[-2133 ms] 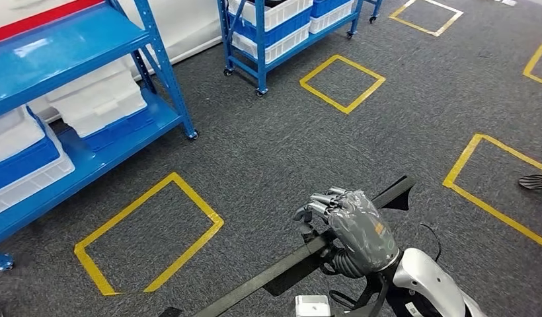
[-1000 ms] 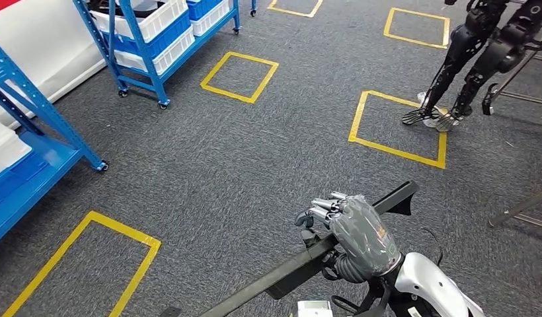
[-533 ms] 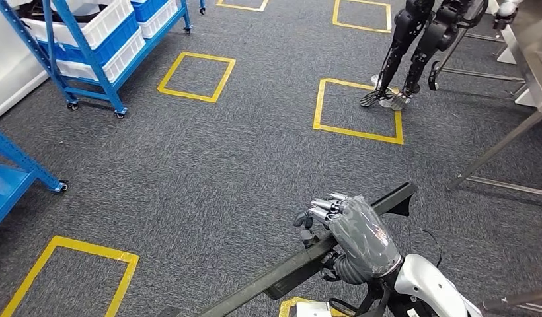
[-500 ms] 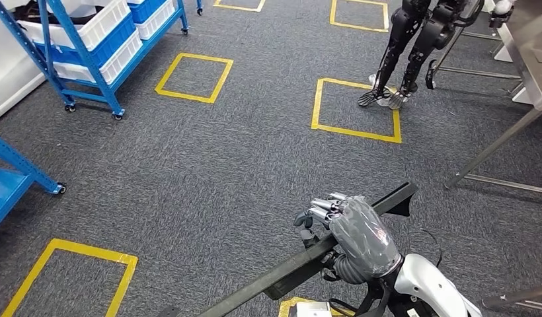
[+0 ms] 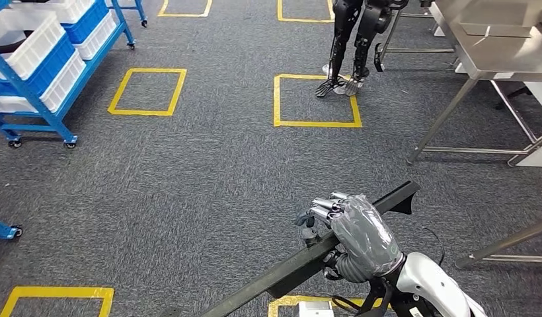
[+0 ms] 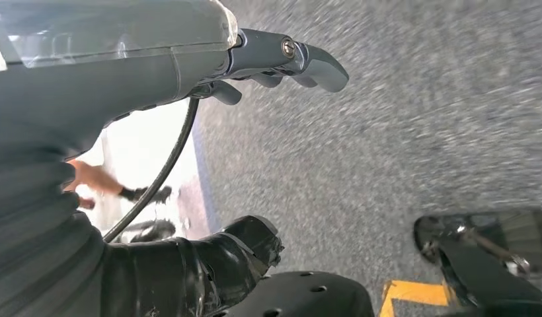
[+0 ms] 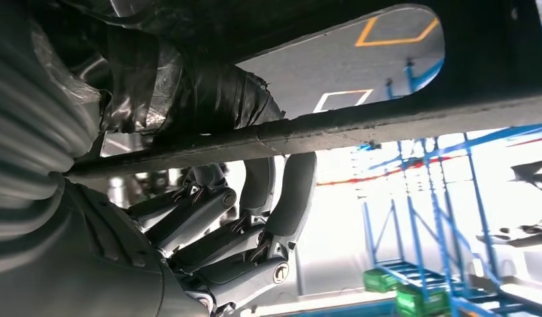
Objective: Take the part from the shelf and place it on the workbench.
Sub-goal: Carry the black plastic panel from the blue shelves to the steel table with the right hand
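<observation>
The part (image 5: 301, 264) is a long black metal bar with a bracket under its middle, slanting across the lower head view. My right hand (image 5: 354, 234) grips it from above, fingers wrapped over its far edge. The right wrist view shows the bar (image 7: 361, 122) crossing close overhead with my right hand's fingers (image 7: 242, 218) curled round it. The steel workbench (image 5: 500, 46) stands at the upper right, well ahead of the hand. My left hand (image 6: 123, 72) hangs over the carpet, fingers apart and holding nothing.
A blue shelf (image 5: 37, 72) with white and blue bins stands at the upper left. Another robot's dark legs (image 5: 351, 39) stand by the workbench's left end. Yellow taped squares (image 5: 314, 99) mark the grey carpet. A slanted metal leg (image 5: 506, 244) sits at the lower right.
The camera has swung right: the blue shelves slid off to the left and the workbench came into view at the upper right. My right hand still grips the bar the same way.
</observation>
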You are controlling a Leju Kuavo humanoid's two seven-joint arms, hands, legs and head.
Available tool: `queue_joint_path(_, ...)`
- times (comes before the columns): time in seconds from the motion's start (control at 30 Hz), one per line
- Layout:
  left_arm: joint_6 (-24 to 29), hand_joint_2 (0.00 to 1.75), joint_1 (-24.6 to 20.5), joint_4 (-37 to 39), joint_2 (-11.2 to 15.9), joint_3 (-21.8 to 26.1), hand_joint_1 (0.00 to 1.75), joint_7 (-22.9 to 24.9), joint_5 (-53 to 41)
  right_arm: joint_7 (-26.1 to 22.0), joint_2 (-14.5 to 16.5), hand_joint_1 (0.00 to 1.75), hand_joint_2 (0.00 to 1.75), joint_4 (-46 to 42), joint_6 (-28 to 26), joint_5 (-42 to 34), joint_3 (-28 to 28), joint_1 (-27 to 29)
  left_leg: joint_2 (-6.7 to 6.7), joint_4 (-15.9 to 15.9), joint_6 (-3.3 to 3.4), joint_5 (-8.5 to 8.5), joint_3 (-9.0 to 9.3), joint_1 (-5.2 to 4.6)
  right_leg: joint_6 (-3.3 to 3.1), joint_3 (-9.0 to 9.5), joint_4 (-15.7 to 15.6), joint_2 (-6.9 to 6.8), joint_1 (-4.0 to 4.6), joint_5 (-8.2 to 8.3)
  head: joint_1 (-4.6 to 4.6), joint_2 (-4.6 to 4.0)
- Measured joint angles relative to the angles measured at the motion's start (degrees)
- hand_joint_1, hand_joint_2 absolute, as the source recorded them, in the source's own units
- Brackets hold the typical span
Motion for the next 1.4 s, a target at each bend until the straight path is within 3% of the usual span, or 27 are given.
queue_joint_path(0.07,0.0,1.75,-0.06,0.02,-0.03,0.02,0.0,-0.02,0.01,0.0,-0.01,1.75,1.75,0.0,0.0,0.0,0.01,-0.01,-1.18,-1.7,0.4,-0.04,0.76,-0.06,0.74,-0.57,0.32,1.16,-0.06,0.05,0.02,0.01)
queue_joint_path(0.13,0.01,1.75,-0.13,0.02,-0.06,0.08,0.0,-0.01,0.01,0.0,-0.05,1.75,1.75,-0.01,0.0,-0.01,0.0,0.11,0.04,-1.99,1.14,0.32,0.9,-0.14,1.42,-0.87,0.21,1.73,-0.23,0.31,0.03,0.0)
queue_joint_path(0.2,0.01,1.75,-0.14,0.01,-0.11,0.16,0.0,0.02,0.01,0.0,-0.13,1.75,1.75,-0.01,0.0,-0.02,0.0,0.08,1.39,-2.48,1.92,0.67,1.07,-0.01,1.92,-1.8,2.15,-0.77,-0.11,-0.9,0.11,-0.01)
queue_joint_path(0.27,0.01,1.75,-0.06,0.01,-0.13,0.22,0.0,0.02,0.01,0.0,-0.16,1.75,1.75,0.0,0.0,-0.02,0.01,-0.01,2.78,-2.71,2.43,0.71,1.08,-0.11,2.31,-4.76,8.44,-4.09,-0.05,-4.26,0.19,-0.01)
queue_joint_path(0.33,0.01,1.75,0.03,0.02,-0.11,0.31,0.0,0.02,0.01,0.0,-0.15,1.75,1.75,0.01,0.0,-0.02,0.02,0.08,4.26,-2.71,2.58,0.6,1.01,-0.31,2.54,-7.98,14.98,-5.01,-0.17,-6.76,0.18,-0.01)
queue_joint_path(0.37,0.01,1.75,0.03,0.02,-0.11,0.35,0.0,0.02,0.01,0.0,-0.15,1.75,1.75,0.02,0.0,-0.02,0.03,0.13,5.0,-2.7,2.6,0.53,1.03,-0.39,2.52,-8.36,15.77,-5.13,-0.17,-6.5,0.19,-0.01)
queue_joint_path(0.4,0.01,1.75,0.01,0.02,-0.11,0.38,0.0,0.02,0.01,0.0,-0.15,1.75,1.75,0.02,0.0,-0.02,0.03,0.14,5.71,-2.7,2.6,0.44,1.13,-0.46,2.39,-7.56,14.32,-5.3,-0.13,-5.23,0.19,-0.01)
queue_joint_path(0.43,0.01,1.75,-0.03,0.02,-0.13,0.4,0.0,0.02,0.01,0.0,-0.15,1.75,1.75,0.02,0.0,-0.02,0.03,0.13,6.37,-2.7,2.57,0.3,1.31,-0.55,2.09,-5.63,10.78,-5.79,0.0,-3.25,0.19,-0.01)
queue_joint_path(0.5,0.01,1.75,-0.08,0.02,-0.24,0.43,0.0,0.02,0.01,0.0,-0.15,1.75,1.75,0.01,0.0,-0.02,0.02,0.06,7.46,-2.71,2.34,-0.02,1.7,-0.76,1.04,-1.45,3.0,-8.51,0.74,-0.59,0.17,-0.01)
queue_joint_path(0.57,0.01,1.75,-0.11,0.02,-0.32,0.46,0.0,0.02,0.01,0.0,-0.17,1.75,1.75,-0.01,0.0,-0.02,0.02,-0.03,8.55,-2.75,1.89,-0.25,1.95,-0.93,0.14,0.03,-0.17,-10.03,1.55,-0.21,0.17,-0.01)
queue_joint_path(0.63,0.01,1.75,-0.13,0.02,-0.33,0.49,0.0,0.02,0.01,0.01,-0.22,1.75,1.75,-0.04,0.0,-0.02,0.02,-0.03,9.77,-2.98,1.35,-0.46,2.23,-1.08,-0.34,-0.01,-0.6,-8.61,1.56,0.04,0.17,0.0)
queue_joint_path(0.67,0.0,1.75,-0.13,0.01,-0.34,0.5,0.0,0.02,0.01,0.02,-0.25,1.75,1.75,-0.07,-0.01,-0.02,0.02,-0.01,9.44,-2.78,1.03,-0.81,2.32,-1.07,-0.56,0.17,-1.02,-7.89,1.35,0.25,0.17,0.0)
queue_joint_path(0.73,0.01,1.75,-0.16,0.0,-0.3,0.51,0.0,0.02,0.0,0.04,-0.26,1.75,1.75,-0.15,-0.01,-0.02,0.03,-0.1,6.57,0.53,0.5,-2.98,0.98,-0.96,-1.05,0.59,-1.81,-6.53,0.79,0.73,0.12,0.01)
queue_joint_path(0.8,0.02,1.75,-0.12,0.0,-0.2,0.51,0.0,0.02,0.0,0.04,-0.26,1.75,1.75,-0.15,0.0,-0.02,0.04,-0.13,3.58,7.98,0.17,-6.39,-2.68,-0.73,-1.3,0.54,-1.86,-5.16,0.62,0.84,0.09,0.0)
queue_joint_path(0.83,0.03,1.75,-0.05,0.0,-0.15,0.52,0.0,0.02,0.0,0.04,-0.26,1.75,1.75,-0.13,0.0,-0.02,0.04,-0.09,3.14,11.3,0.04,-7.38,-4.51,-0.71,-1.34,0.49,-1.79,-4.37,0.59,0.82,0.1,-0.01)
queue_joint_path(0.87,0.03,1.75,0.01,0.0,-0.12,0.54,0.0,0.03,0.0,0.04,-0.26,1.75,1.75,-0.12,0.0,-0.02,0.04,-0.05,3.03,12.83,-0.04,-7.24,-5.55,-0.68,-1.34,0.46,-1.68,-3.54,0.56,0.78,0.1,-0.01)
queue_joint_path(0.9,0.03,1.75,0.05,0.0,-0.1,0.55,0.0,0.04,-0.01,0.04,-0.26,1.75,1.75,-0.11,0.0,-0.02,0.04,-0.03,2.97,12.13,-0.08,-5.95,-5.53,-0.64,-1.27,0.45,-1.51,-2.7,0.52,0.72,0.1,-0.01)
queue_joint_path(0.93,0.03,1.75,0.04,0.0,-0.1,0.55,0.0,0.04,-0.01,0.04,-0.26,1.75,1.75,-0.11,0.0,-0.02,0.04,-0.04,2.73,9.23,-0.07,-3.73,-4.42,-0.58,-1.14,0.46,-1.26,-1.87,0.45,0.6,0.1,-0.01)
queue_joint_path(1.0,0.03,1.75,0.0,0.01,-0.1,0.55,0.0,0.04,-0.01,0.04,-0.26,1.75,1.75,-0.13,0.01,-0.02,0.04,-0.06,0.64,1.64,0.18,-0.2,-1.18,-0.34,-0.62,0.25,-0.49,-0.4,0.37,0.21,0.1,-0.01)
queue_joint_path(1.07,0.02,1.75,-0.08,0.02,-0.1,0.56,0.0,0.01,0.0,0.04,-0.26,1.75,1.75,-0.13,0.01,-0.02,0.04,-0.04,-0.98,-1.93,0.69,0.61,0.4,-0.32,0.11,-0.25,-0.03,0.74,0.32,0.07,0.12,-0.01)
queue_joint_path(1.13,0.01,1.75,-0.12,0.02,-0.12,0.59,0.0,-0.01,0.0,0.04,-0.27,1.75,1.75,-0.14,0.0,-0.02,0.04,0.03,-0.25,-2.2,1.42,0.71,0.55,-0.46,0.87,-0.58,-0.24,1.81,0.18,0.32,0.13,0.0)
queue_joint_path(1.17,0.01,1.75,-0.13,0.02,-0.14,0.63,0.0,0.01,0.0,0.04,-0.29,1.75,1.75,-0.14,0.0,-0.02,0.04,0.09,0.38,-2.51,1.84,0.88,0.72,-0.41,1.18,-0.66,-0.09,1.58,0.13,0.25,0.13,0.0)
queue_joint_path(1.2,0.02,1.75,-0.13,0.02,-0.16,0.67,0.0,0.02,-0.01,0.04,-0.33,1.75,1.75,-0.15,0.0,-0.02,0.04,0.07,1.05,-2.87,2.25,1.06,0.92,-0.31,1.47,-1.07,0.79,0.48,0.17,-0.33,0.18,0.0)
queue_joint_path(1.3,0.03,1.75,-0.06,0.02,-0.19,0.76,0.0,0.02,0.01,0.04,-0.42,1.75,1.75,-0.15,0.01,-0.02,0.04,-0.01,2.97,-3.4,2.91,1.19,1.21,-0.26,2.28,-5.4,9.7,-4.26,0.15,-5.07,0.31,-0.01)
queue_joint_path(1.37,0.03,1.75,0.01,0.02,-0.16,0.82,0.0,0.03,0.01,0.04,-0.39,1.75,1.75,-0.09,0.02,-0.02,0.05,0.09,4.28,-3.35,2.93,0.99,1.22,-0.34,2.61,-8.2,15.05,-5.02,-0.11,-6.67,0.31,-0.01)
queue_joint_path(1.4,0.03,1.75,0.01,0.02,-0.15,0.85,0.0,0.03,0.01,0.04,-0.39,1.75,1.75,-0.07,0.02,-0.02,0.06,0.13,4.93,-3.33,2.87,0.85,1.32,-0.35,2.65,-8.12,14.86,-5.17,-0.18,-5.88,0.32,-0.01)
